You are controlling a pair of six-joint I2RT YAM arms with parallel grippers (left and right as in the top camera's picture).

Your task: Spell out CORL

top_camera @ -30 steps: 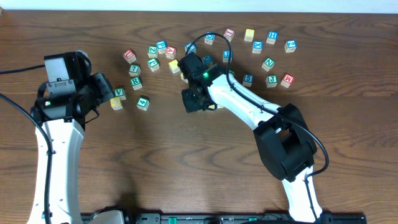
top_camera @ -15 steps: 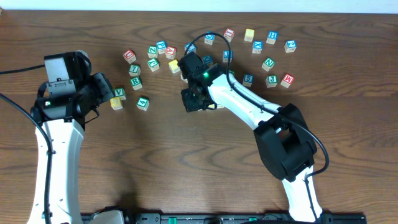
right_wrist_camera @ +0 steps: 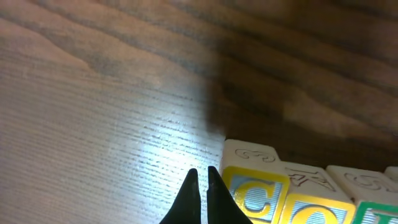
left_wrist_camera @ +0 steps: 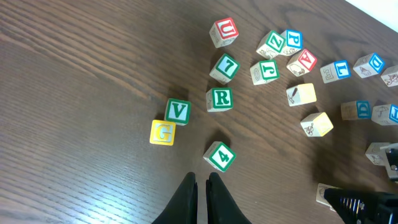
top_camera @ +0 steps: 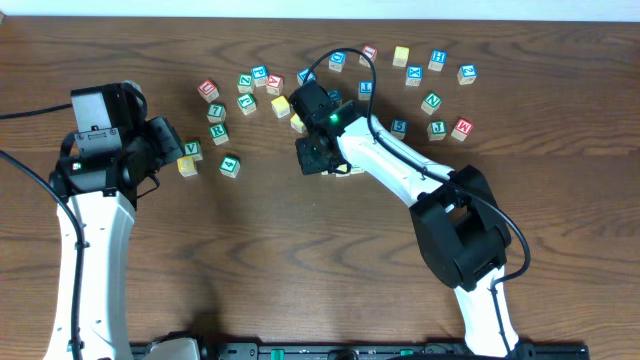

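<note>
Shut tight at the right hand [right_wrist_camera: 200, 190], with nothing between the fingers and the tips low over the desk [right_wrist_camera: 93, 112]. Just beside those tips, to their right in the wrist view, a row of cubes set side by side and touching: first the C cube [right_wrist_camera: 252, 194], yellow with a blue letter; next a second yellow cube [right_wrist_camera: 314, 211], its blue letter cut by the frame edge; then a green-edged cube [right_wrist_camera: 373, 214], letter unreadable. From overhead, mostly hidden under that arm. Shut as well at the left hand [left_wrist_camera: 200, 186], empty, above bare wood. Just ahead of its tips, a green 4 [left_wrist_camera: 219, 155]. Farther on, a green V [left_wrist_camera: 178, 112] corner to corner with a yellow G [left_wrist_camera: 163, 132]. Beside the V, the R cube [left_wrist_camera: 221, 98], green, near a green 7 [left_wrist_camera: 224, 67] and well apart from the right hand's row. Farther still, a red U [left_wrist_camera: 224, 31]. Off to the right among the other cubes [left_wrist_camera: 273, 45], the L cube [left_wrist_camera: 341, 70], blue, also apart from the row.
</note>
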